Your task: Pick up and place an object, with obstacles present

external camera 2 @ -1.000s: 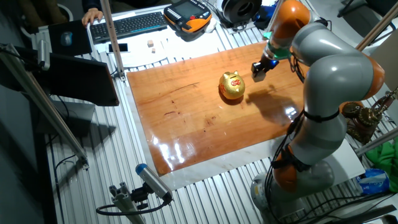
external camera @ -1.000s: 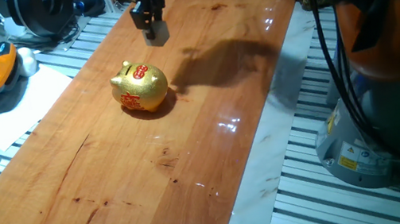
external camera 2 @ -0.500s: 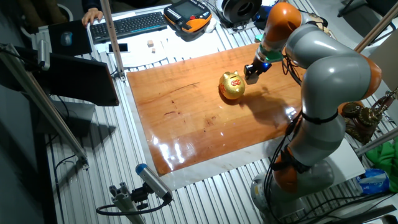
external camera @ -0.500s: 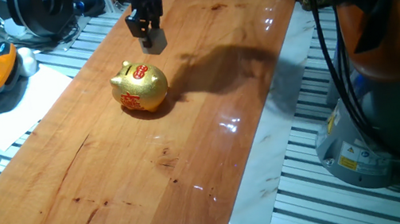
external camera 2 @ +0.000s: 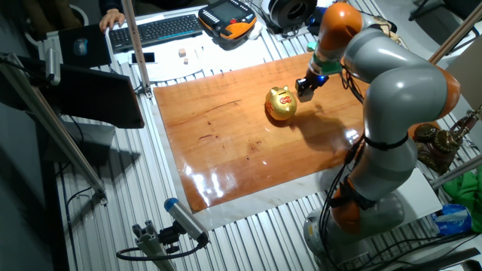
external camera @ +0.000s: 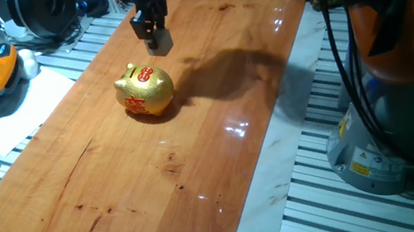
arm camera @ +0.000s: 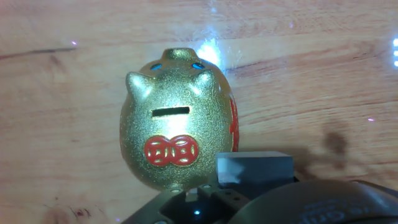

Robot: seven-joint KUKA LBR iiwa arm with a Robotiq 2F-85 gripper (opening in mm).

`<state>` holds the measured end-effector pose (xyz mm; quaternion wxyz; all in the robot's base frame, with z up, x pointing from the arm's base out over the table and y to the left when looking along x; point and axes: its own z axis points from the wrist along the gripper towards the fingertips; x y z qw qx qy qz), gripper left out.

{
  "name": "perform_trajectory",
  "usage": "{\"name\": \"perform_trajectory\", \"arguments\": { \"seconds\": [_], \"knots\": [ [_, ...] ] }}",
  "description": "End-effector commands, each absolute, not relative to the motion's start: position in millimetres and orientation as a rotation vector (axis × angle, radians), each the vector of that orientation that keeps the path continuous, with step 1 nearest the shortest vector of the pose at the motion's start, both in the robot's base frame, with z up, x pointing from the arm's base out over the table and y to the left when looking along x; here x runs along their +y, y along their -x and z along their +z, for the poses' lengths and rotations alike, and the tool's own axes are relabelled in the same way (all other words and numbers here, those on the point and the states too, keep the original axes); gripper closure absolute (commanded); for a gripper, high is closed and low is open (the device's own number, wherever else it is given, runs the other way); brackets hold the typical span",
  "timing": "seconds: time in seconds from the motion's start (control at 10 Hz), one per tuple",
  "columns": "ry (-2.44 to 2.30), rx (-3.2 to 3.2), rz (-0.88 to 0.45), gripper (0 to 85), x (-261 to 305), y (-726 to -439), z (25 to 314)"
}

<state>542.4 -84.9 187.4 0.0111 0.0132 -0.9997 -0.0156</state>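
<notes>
One gripper [external camera: 157, 42] hovering at piggy bank's [external camera: 145, 91] 1 o'clock over worktop [external camera: 215, 115], apparently carrying cube [arm camera: 254, 168]; fingers shut on it. Transport step; next needing clearance past bank.

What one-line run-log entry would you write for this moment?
end effector: close beside shiny gold piggy bank with red markings | piggy bank: upright on wooden table | open or shut: shut on a cube

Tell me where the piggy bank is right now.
The gold piggy bank stands upright on the wooden table, toward its far end in one fixed view, just in front of the hand.
</notes>
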Motion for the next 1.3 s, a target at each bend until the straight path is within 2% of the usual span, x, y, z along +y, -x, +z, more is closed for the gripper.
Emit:
{"name": "perform_trajectory", "arguments": {
  "seconds": [0.0,0.3,1.2],
  "knots": [
    [-0.041,-3.113,-0.101,85.0,-86,-542,188],
    [-0.022,-3.081,-0.163,85.0,-86,-542,188],
    [0.066,-3.156,-0.149,85.0,-70,-546,194]
  ]
}}
